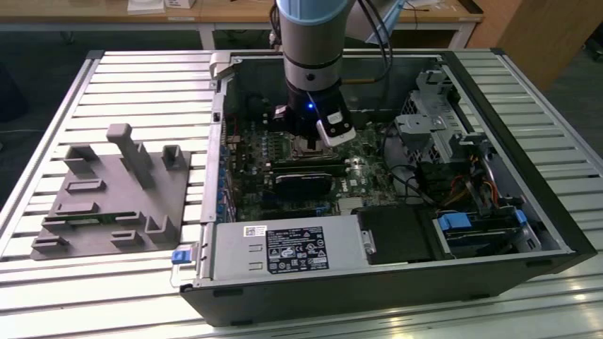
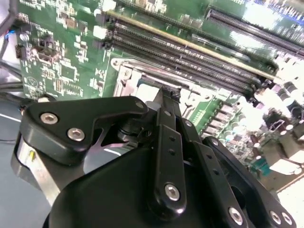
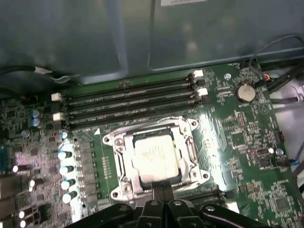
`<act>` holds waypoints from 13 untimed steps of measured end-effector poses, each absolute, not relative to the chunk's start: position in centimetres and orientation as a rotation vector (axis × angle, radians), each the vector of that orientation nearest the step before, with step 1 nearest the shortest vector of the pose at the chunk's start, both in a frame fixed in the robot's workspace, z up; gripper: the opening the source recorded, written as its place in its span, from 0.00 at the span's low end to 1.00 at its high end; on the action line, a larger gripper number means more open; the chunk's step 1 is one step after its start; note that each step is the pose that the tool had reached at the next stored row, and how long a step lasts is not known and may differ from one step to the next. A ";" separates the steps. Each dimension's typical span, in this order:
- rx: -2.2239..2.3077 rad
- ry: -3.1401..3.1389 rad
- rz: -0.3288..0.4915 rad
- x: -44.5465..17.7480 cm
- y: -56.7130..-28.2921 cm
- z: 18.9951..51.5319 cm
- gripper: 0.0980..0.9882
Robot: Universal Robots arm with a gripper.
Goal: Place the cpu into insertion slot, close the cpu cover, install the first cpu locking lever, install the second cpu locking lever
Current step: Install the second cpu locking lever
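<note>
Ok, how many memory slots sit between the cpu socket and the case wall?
4, side by side in the first wrist view: first slot nearest the wall, second slot, third slot, fourth slot beside the socket. Others may be hidden.

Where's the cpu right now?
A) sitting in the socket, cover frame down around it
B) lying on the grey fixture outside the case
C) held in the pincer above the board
A: in the first wrist view the cpu lies in the socket with the cpu cover framing it.
</note>
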State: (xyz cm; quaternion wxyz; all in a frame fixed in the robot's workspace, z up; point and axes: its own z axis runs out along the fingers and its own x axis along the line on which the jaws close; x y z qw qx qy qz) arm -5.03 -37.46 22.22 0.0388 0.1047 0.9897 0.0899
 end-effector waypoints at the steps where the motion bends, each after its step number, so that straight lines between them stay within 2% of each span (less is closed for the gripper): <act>1: 0.321 3.035 0.263 -5.0 -37.2 22.2 0.01; 6: 0.319 3.038 0.217 -4.7 -36.1 22.0 0.01; 13: 0.320 3.043 0.207 -4.0 -35.2 21.5 0.01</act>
